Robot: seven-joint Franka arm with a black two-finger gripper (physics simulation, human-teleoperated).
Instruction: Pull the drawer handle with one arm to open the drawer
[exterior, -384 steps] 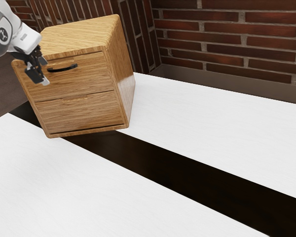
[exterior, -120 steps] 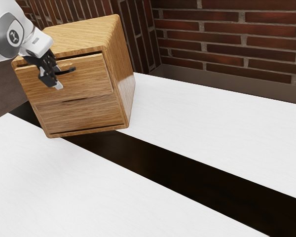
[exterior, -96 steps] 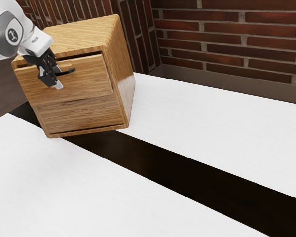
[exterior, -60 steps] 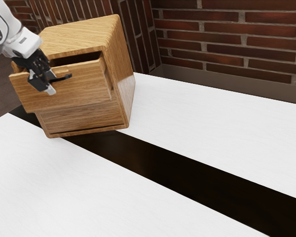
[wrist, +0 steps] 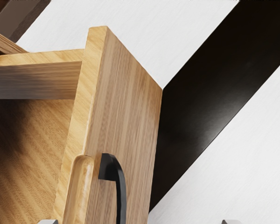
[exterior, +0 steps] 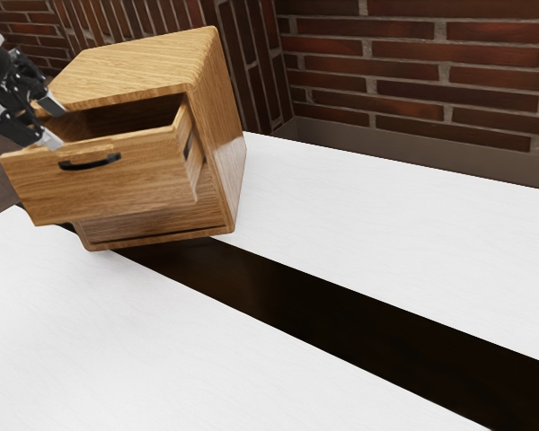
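Note:
A wooden cabinet (exterior: 153,63) with two drawers stands at the exterior view's left. Its upper drawer (exterior: 117,184) is pulled well out, its hollow inside showing. The black handle (exterior: 90,162) on the drawer's front is free, with nothing holding it. My gripper (exterior: 36,121) hovers above the drawer front's upper corner, at the exterior view's left, apart from the handle and open. In the wrist view the drawer front (wrist: 121,130) and its handle (wrist: 115,184) lie just below my hand. The lower drawer (exterior: 153,220) is shut.
The cabinet stands on a white table (exterior: 386,224) crossed by a black strip (exterior: 341,314). A brick wall (exterior: 413,63) runs behind. Open tabletop spreads to the exterior view's right and toward the front.
The upper drawer has slid out from shut to well open. My gripper, shut on the handle earlier, has let go and risen up and to the exterior view's left.

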